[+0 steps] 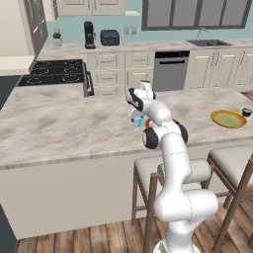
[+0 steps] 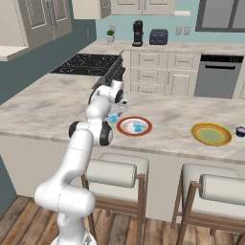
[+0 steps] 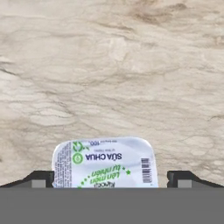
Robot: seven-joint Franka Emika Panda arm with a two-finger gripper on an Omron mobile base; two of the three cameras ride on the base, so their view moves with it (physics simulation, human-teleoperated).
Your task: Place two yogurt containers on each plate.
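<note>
Yogurt containers are sitting in several spots on the marble table (image 2: 57, 107). One pale blue container (image 3: 105, 162) is lying at the bottom centre of the hand view, its printed foil lid facing the camera, between the two dark fingers (image 3: 40, 178), which are standing spread wide on either side with a clear gap to the cup's edge only on the right and gripping nothing. In the right base view this cup (image 2: 113, 118) is showing just under the gripper (image 2: 117, 109), left of centre in the frame, just beside the left rim of the white plate with the red-orange rim (image 2: 125, 129). A second pale blue container (image 2: 138, 127) is resting on that plate, near its middle. In the left base view the arm is covering most of this plate, and only a bit of blue (image 1: 138, 122) is peeking out beside the gripper (image 1: 134, 114).

The yellow plate (image 2: 211, 134) is lying well apart, toward the right of the frame, with nothing on it. A dark navy container (image 2: 240, 131) is sitting just beside its right edge, at the frame border; in the left base view it (image 1: 246, 112) is standing behind the yellow plate (image 1: 229, 118) at the right. Both plates are sitting near the table's front edge. Bare marble is stretching wide to the left of the gripper and behind it, and between the two plates.
</note>
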